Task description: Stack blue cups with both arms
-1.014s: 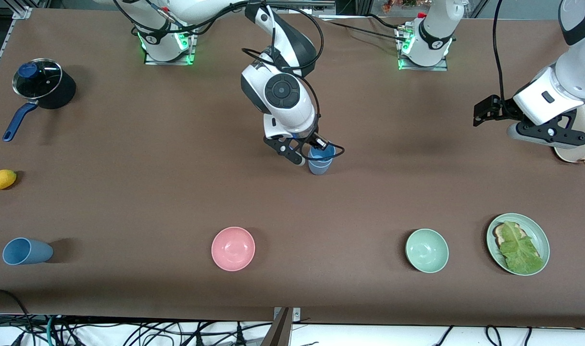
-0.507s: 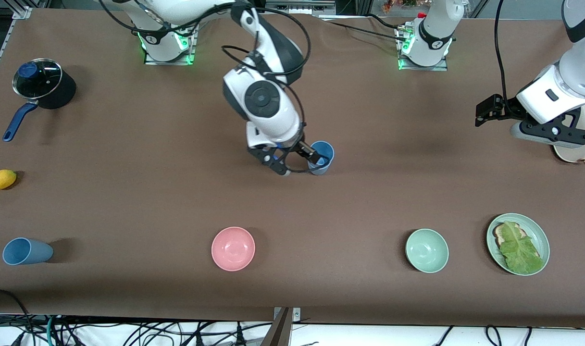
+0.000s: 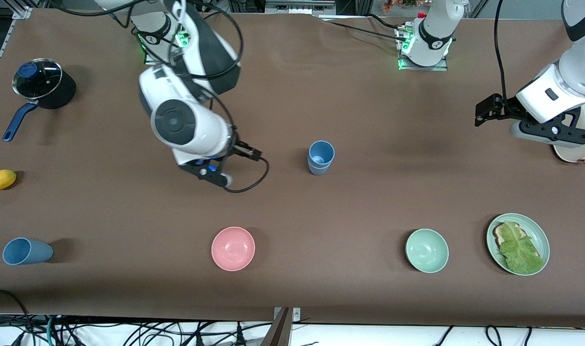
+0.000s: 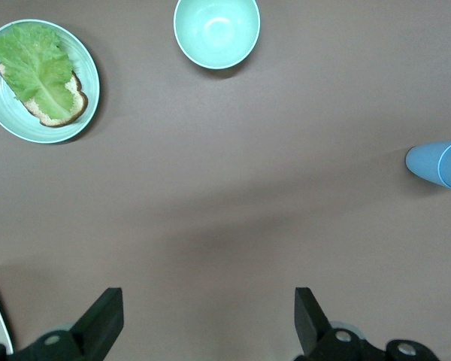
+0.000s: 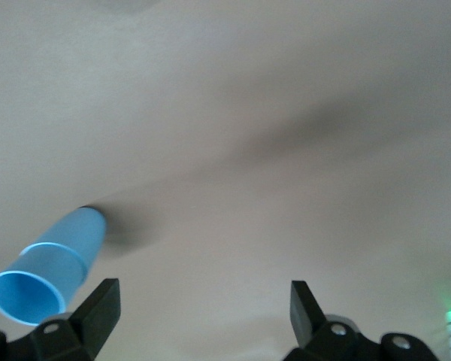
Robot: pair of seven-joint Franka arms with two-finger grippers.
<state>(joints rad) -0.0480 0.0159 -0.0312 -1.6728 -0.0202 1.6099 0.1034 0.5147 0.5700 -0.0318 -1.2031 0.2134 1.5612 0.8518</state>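
Blue cups (image 3: 320,157) stand stacked; right gripper (image 3: 234,166) has released, withdrawn.

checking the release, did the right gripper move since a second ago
Yes. The right gripper, open, has pulled away from the stacked cups toward the right arm's end of the table.

- brown table (image 3: 369,192), carries everything below
- black saucepan (image 3: 44,89), glass lid with blue knob, blue handle; at the right arm's end, far from the front camera
- yellow lemon-like fruit (image 3: 1,179), same end, nearer the camera than the pan, well apart from it
- pink bowl (image 3: 233,248), upright, empty, in the near row
- pale green bowl (image 3: 427,250), upright, empty, same row, toward the left arm's end
- pale green plate (image 3: 540,235) beside that bowl, with toast (image 3: 502,234) under a lettuce leaf (image 3: 520,250)
- cream-white appliance (image 3: 578,153) at the left arm's end, mostly hidden; can't tell what it is
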